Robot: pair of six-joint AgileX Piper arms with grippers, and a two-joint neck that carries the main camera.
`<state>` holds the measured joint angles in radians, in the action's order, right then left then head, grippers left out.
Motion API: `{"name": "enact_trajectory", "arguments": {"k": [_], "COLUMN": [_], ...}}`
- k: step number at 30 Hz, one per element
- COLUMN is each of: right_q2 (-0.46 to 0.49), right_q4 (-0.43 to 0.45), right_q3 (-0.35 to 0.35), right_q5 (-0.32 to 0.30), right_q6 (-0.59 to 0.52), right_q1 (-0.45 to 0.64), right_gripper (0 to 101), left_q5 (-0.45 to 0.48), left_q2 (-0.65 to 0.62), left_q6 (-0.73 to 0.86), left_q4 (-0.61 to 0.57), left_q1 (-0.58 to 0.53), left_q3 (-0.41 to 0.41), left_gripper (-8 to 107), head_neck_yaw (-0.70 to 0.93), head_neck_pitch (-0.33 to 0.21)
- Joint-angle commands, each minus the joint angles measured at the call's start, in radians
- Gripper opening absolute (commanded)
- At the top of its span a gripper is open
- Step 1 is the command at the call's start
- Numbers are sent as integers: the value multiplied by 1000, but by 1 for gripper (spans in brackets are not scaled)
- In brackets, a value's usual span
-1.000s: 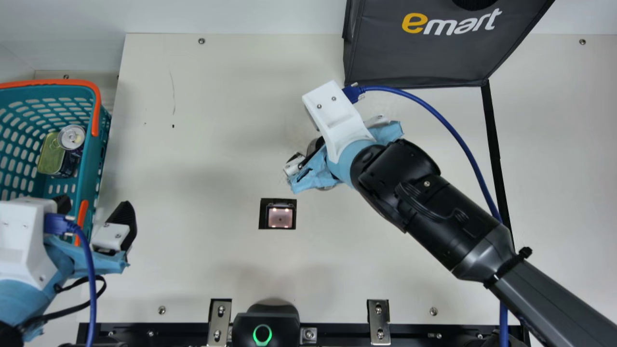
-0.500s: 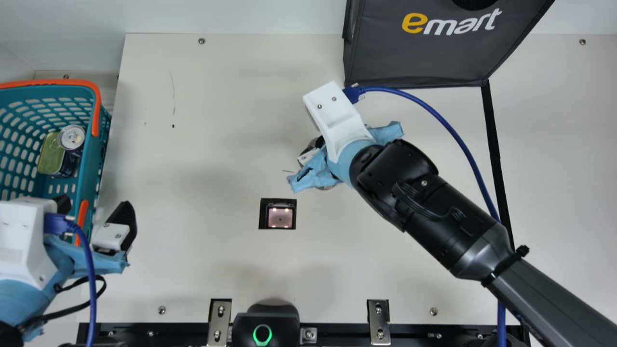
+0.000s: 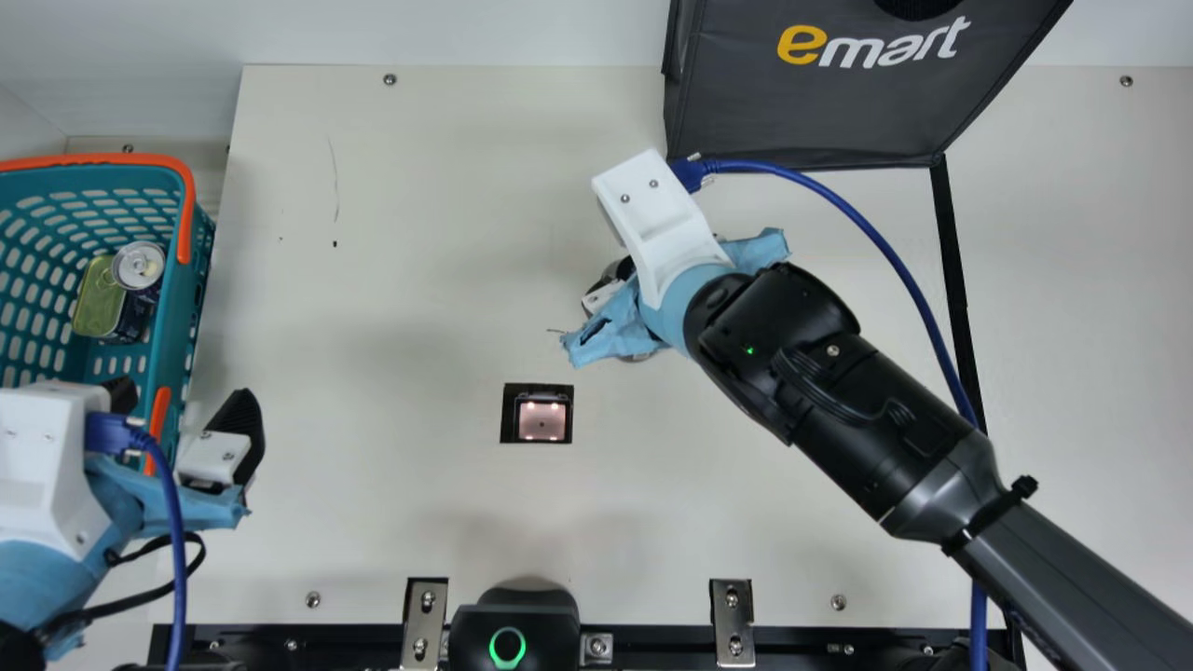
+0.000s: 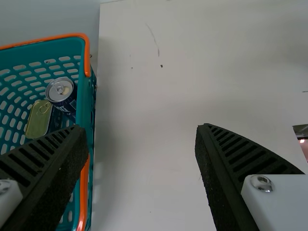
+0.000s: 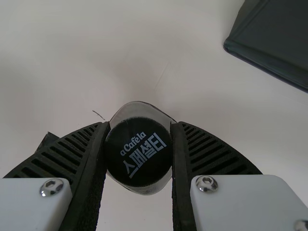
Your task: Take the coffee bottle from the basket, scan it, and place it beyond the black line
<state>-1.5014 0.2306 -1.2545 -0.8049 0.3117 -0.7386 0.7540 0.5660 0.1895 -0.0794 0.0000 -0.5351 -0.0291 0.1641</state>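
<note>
Main view has left gripper [image 3: 177, 412] at the basket [image 3: 171, 359], its fingers wide apart. Between scanner [image 3: 541, 421] and dark bag [image 3: 802, 112] is right gripper [image 3: 602, 297]; right wrist view shows its fingers holding the coffee bottle [image 5: 138, 151].

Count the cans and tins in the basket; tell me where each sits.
2: a round can near the table-side wall of the basket, and a flat gold-lidded tin right beside it. More may be hidden beneath them or under the left tool.
</note>
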Motion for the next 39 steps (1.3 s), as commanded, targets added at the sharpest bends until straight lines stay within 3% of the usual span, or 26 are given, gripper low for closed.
{"name": "enact_trajectory", "arguments": {"k": [1, 4, 19, 39], "right_q2": [3, 7, 19, 39], "right_q4": [-1, 0, 2, 14], "right_q3": [-3, -7, -28, -36], "right_q5": [-1, -5, -22, -38], "right_q6": [-2, -6, -17, -10], "right_q1": [2, 6, 14, 79], "right_gripper": [0, 0, 0, 0], "left_q5": [0, 0, 0, 0], "left_q2": [0, 0, 0, 0], "left_q6": [0, 0, 0, 0], "left_q4": [0, 0, 0, 0], "left_q1": [0, 0, 0, 0], "left_q3": [0, 0, 0, 0], "left_gripper": [90, 90, 90, 90], "head_neck_yaw": [2, 2, -347, -347], "head_neck_pitch": [-26, -26, -26, -26]}}
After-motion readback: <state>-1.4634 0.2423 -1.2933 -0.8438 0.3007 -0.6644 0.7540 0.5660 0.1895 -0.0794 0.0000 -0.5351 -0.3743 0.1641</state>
